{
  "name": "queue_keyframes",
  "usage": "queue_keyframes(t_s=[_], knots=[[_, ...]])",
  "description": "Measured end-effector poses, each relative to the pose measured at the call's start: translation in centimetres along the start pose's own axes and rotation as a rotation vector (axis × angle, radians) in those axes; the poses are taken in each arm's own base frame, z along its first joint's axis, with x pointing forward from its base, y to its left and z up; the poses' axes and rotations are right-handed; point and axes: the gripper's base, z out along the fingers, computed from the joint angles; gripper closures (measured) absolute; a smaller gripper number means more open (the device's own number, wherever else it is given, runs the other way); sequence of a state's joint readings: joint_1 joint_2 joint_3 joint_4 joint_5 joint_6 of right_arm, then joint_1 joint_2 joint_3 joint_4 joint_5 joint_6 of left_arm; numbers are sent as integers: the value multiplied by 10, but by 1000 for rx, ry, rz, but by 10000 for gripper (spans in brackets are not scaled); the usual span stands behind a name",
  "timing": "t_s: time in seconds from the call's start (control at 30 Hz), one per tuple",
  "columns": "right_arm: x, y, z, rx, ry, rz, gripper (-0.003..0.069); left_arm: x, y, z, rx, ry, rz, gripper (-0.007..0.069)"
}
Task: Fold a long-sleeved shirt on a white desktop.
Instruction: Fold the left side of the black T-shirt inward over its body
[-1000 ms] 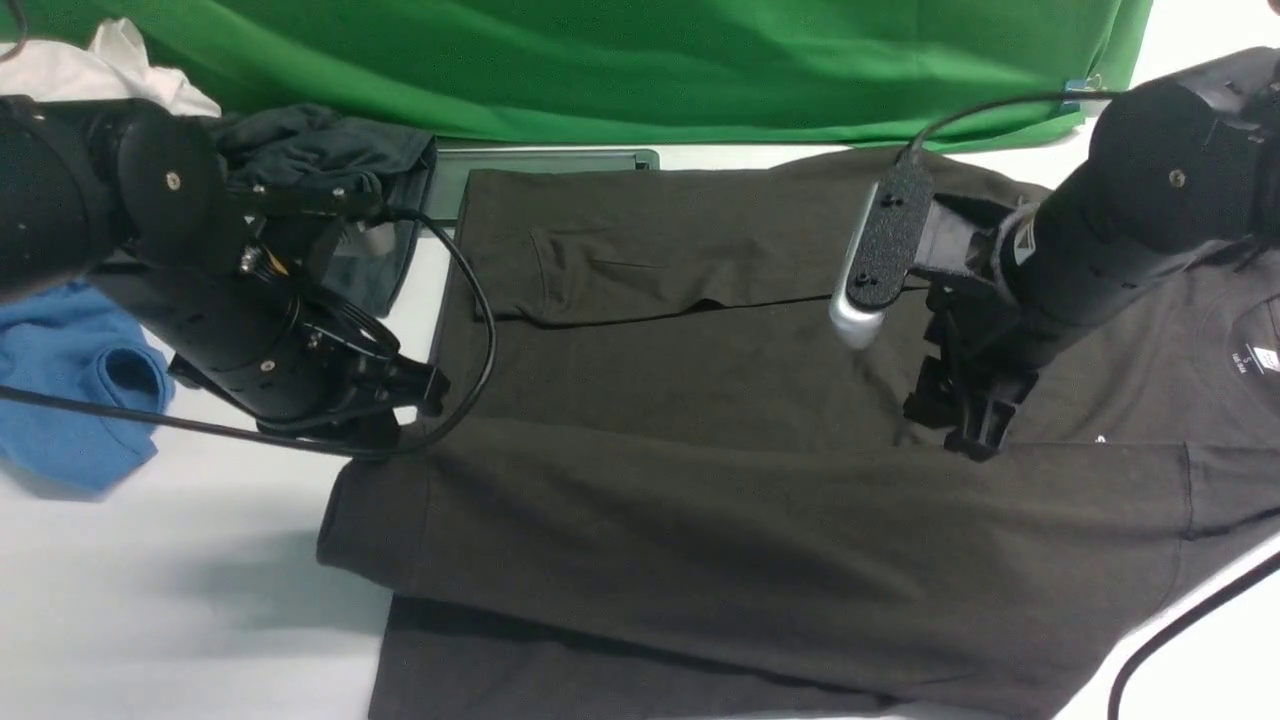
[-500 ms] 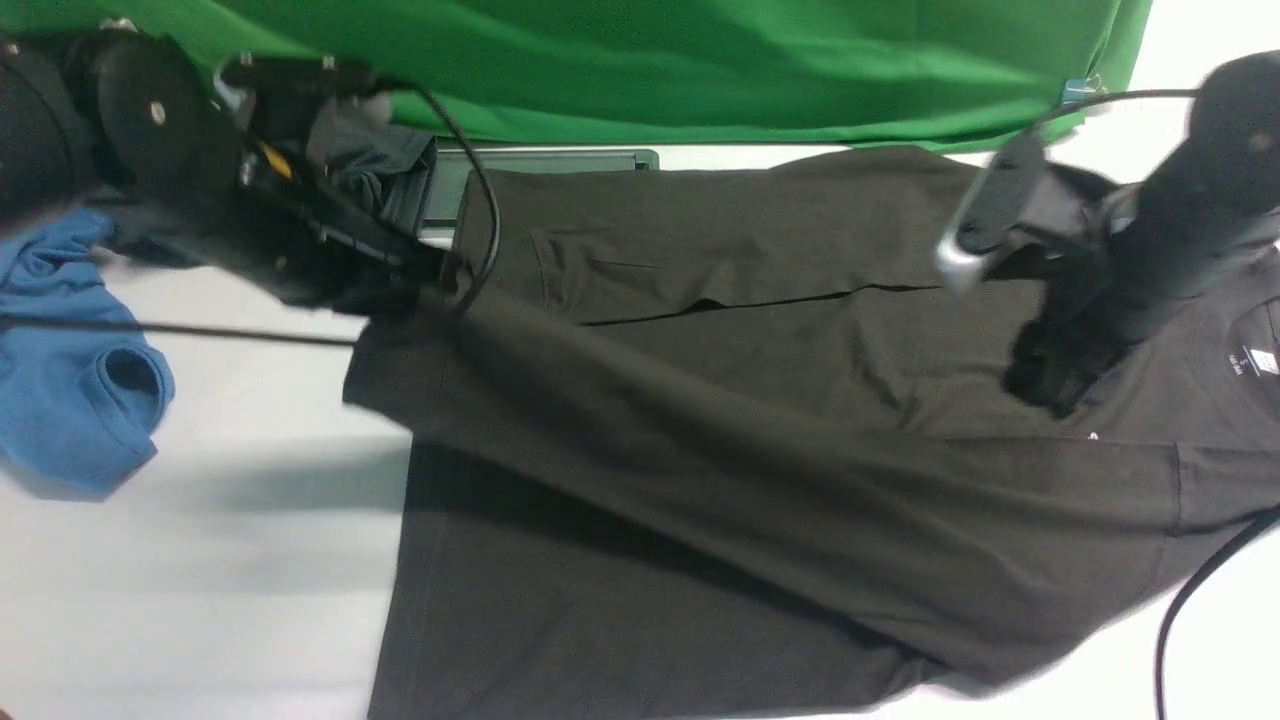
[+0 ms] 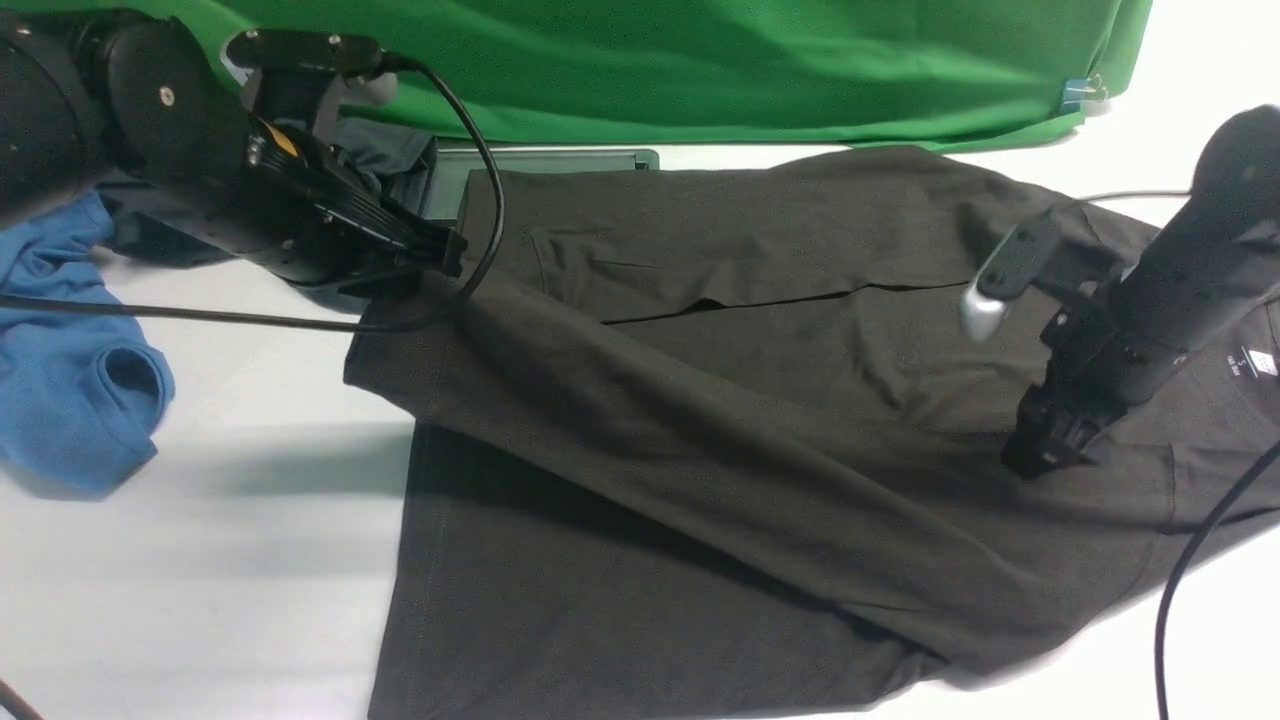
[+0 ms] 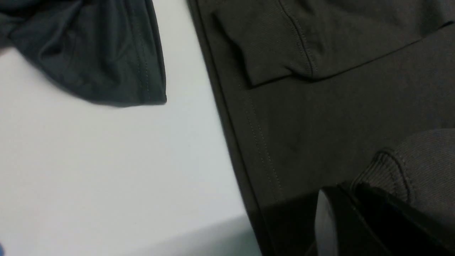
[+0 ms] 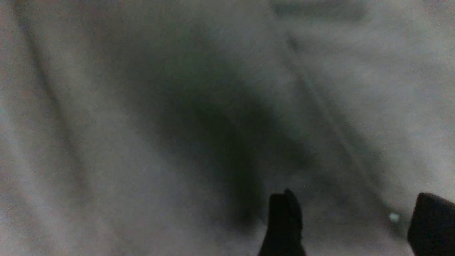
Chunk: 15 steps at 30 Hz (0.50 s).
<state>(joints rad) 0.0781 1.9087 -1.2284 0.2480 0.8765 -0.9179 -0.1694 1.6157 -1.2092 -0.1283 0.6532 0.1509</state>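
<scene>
Long-sleeved shirt (image 3: 700,400) spread flat on white table (image 3: 200,580), collar toward robot's right. Left hand (image 3: 445,265) clamped on sleeve cuff (image 4: 401,167), sleeve stretched diagonally across the shirt body. Right hand (image 3: 1045,455) fingers apart, tips down at chest fabric, gripping nothing. Blue shirt (image 3: 70,400) lies far left; green cloth (image 3: 700,70) behind.

long-sleeved shirt (image 3: 720,400) on desktop (image 3: 200,600), smaller shirt (image 3: 60,400) at left, cloth (image 3: 700,60) behind

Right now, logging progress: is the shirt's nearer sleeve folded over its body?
Partly: it crosses the long-sleeved shirt, cuff pinched in the left gripper.
</scene>
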Motion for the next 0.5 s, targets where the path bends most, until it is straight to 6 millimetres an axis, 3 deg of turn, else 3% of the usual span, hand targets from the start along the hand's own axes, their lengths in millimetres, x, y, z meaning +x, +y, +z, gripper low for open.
queue_keyframes(t_s=[0.13,0.27,0.33,0.5], knots=[[1,0,10,-24,22,-12,243,0,0,0,1,1,-1,576],[2,2,9,-38,31,-18,496,0,0,0,1,1,-1,576],[3,3,9,-50,39,-18,585,0,0,0,1,1,-1,576],[3,5,3,-58,42,-23,617,0,0,0,1,1,-1,576]])
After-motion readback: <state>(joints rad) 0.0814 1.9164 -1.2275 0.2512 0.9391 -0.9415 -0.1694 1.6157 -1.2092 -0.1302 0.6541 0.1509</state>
